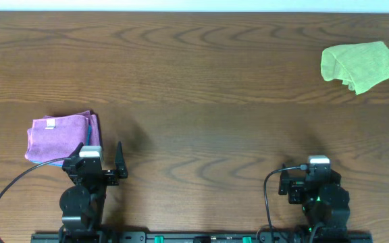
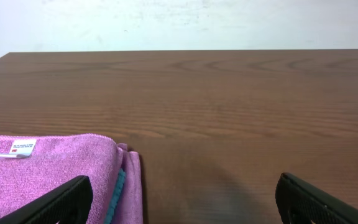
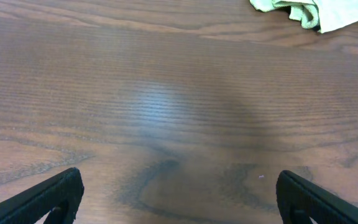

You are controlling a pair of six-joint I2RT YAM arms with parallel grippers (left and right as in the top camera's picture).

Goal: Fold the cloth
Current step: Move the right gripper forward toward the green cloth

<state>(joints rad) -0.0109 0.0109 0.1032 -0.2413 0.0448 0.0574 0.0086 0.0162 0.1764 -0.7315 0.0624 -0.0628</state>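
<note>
Overhead view checked first. Found green cloth (image 1: 363, 64) bunched and creased at the far right of the wooden table (image 1: 201, 81), well apart from both grippers and touching nothing else. Found purple cloth (image 1: 59, 138) near the left edge, squared off and judged already folded, lying just beside the left gripper (image 1: 102, 158). Confirmed from the left wrist view: white label (image 2: 22, 147) on top of the purple cloth, teal edge (image 2: 118, 186) peeking out under its right side, possibly a second cloth, cannot say for certain. Recorded left gripper as spread wide, holding nothing. Recorded right gripper (image 3: 179, 186) likewise spread wide over bare wood, holding nothing, with the green cloth at the top right of its view. Judged step in hand: the opening reach toward the green cloth, with no fold yet begun. Required next: bringing the right gripper forward and rightward to a free corner or edge, pinching it cleanly, then spreading the cloth flat before any fold. Likely to need the left gripper brought across as well.
</note>
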